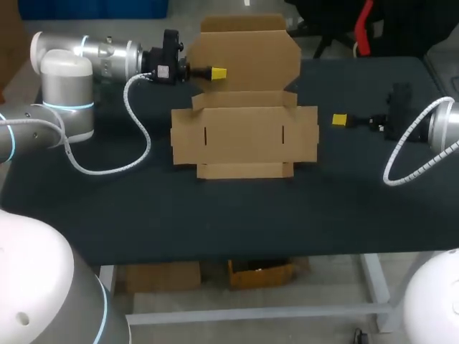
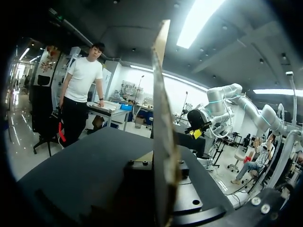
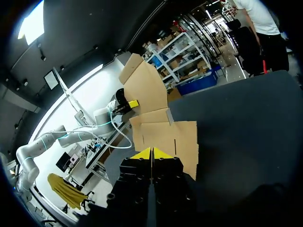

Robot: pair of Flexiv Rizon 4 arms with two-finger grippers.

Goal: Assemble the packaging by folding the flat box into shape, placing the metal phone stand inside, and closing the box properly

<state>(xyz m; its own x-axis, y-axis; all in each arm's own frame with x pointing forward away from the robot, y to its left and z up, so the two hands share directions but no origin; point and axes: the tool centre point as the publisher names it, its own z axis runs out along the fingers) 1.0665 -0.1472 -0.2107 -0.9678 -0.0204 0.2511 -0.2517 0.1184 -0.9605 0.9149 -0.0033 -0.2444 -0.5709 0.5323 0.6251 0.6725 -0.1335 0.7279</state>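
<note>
1. Left arm [image 1: 68,79]: enters from the left and lies level above the surface [image 1: 215,215], ending at the far left edge of the carton. A level approach suits a panel that is meant to stand upright.
2. Left fingers [image 1: 219,73]: drawn in to a narrow pinch on the rear panel [image 1: 247,54]. One yellow tip shows on its near face; the other is hidden behind it. In the left wrist view the same panel [image 2: 160,118] runs edge-on straight out from the wrist. The grip probably serves to keep the panel vertical along its crease.
3. Box [image 1: 244,136]: brown cardboard at mid-surface. The base and side flaps lie flat, and only the rear panel is raised. Folding is judged to be at an early stage, with no wall locked.
4. Metal phone stand: not visible in any view.
5. Right fingers [image 1: 339,120]: the yellow fingertips [image 3: 144,154] are pressed together with nothing between them. They sit near the box's right flap without touching it and point towards it. This is likely a waiting position from which to lift or steady that side.
6. Right arm [image 1: 441,129]: enters from the right edge, well above the surface.
</note>
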